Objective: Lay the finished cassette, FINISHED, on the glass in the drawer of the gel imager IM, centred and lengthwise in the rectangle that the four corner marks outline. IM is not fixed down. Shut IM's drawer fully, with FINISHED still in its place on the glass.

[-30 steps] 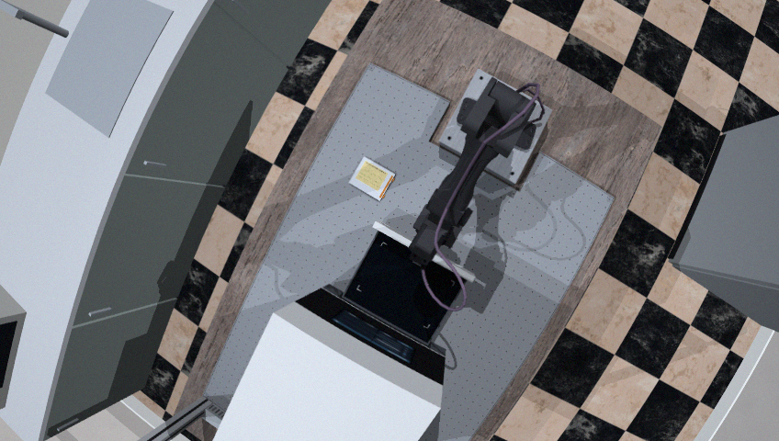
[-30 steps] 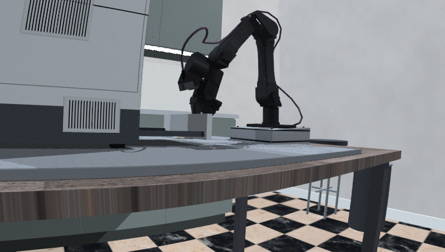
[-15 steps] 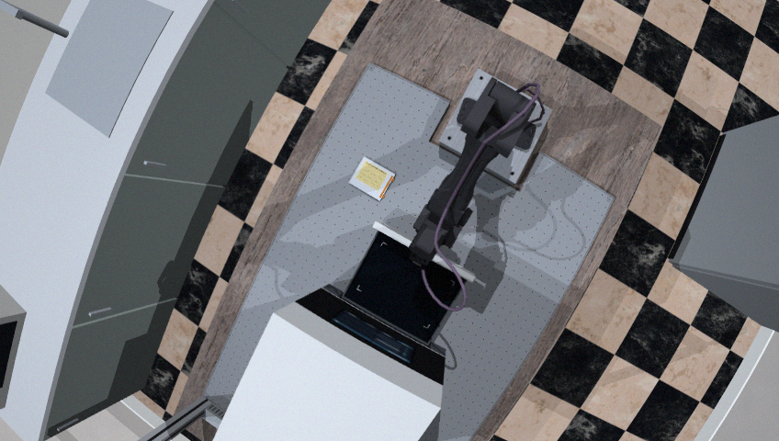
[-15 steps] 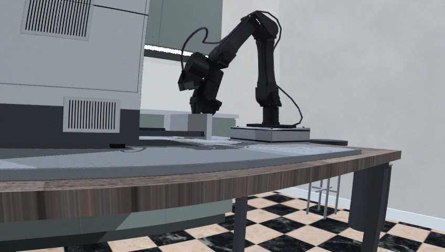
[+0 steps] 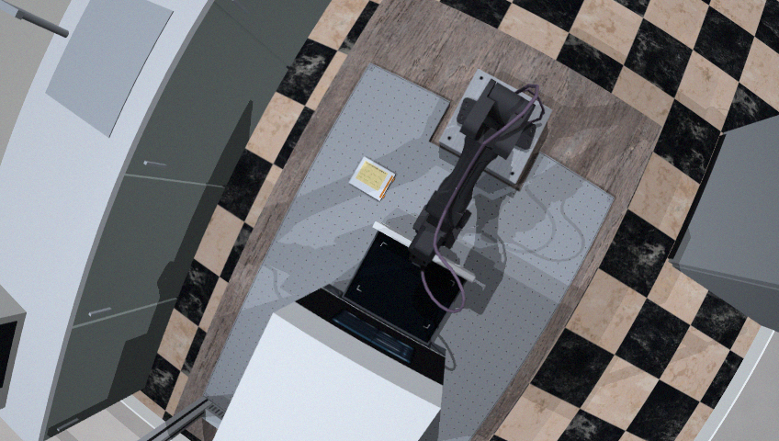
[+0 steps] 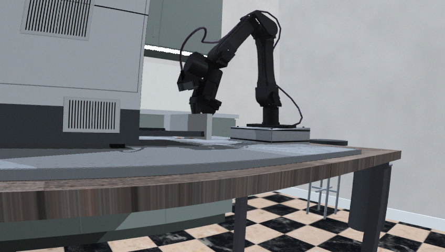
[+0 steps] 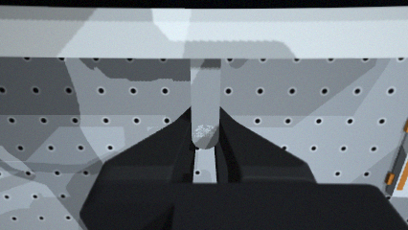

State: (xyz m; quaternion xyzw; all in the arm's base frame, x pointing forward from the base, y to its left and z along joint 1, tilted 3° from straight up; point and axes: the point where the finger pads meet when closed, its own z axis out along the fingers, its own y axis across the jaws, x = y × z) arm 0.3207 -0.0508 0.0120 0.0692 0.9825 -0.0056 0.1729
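The finished cassette (image 5: 372, 178), a yellow card with an orange edge, lies flat on the perforated mat, left of the arm; its orange edge shows at the right rim of the wrist view (image 7: 395, 169). The imager (image 5: 328, 382) is a white box with its drawer pulled out. The dark glass (image 5: 401, 284) with four white corner marks is bare. My gripper (image 5: 429, 255) is at the drawer's white front panel (image 5: 390, 233). In the wrist view my gripper (image 7: 205, 114) is shut on the grey handle peg (image 7: 205, 107) that sticks out from the front panel (image 7: 206, 38).
The arm's base plate (image 5: 494, 128) stands at the far side of the wooden table. A purple cable (image 5: 445, 284) hangs from the wrist over the drawer's right part. Cabinets stand off the table at left and right.
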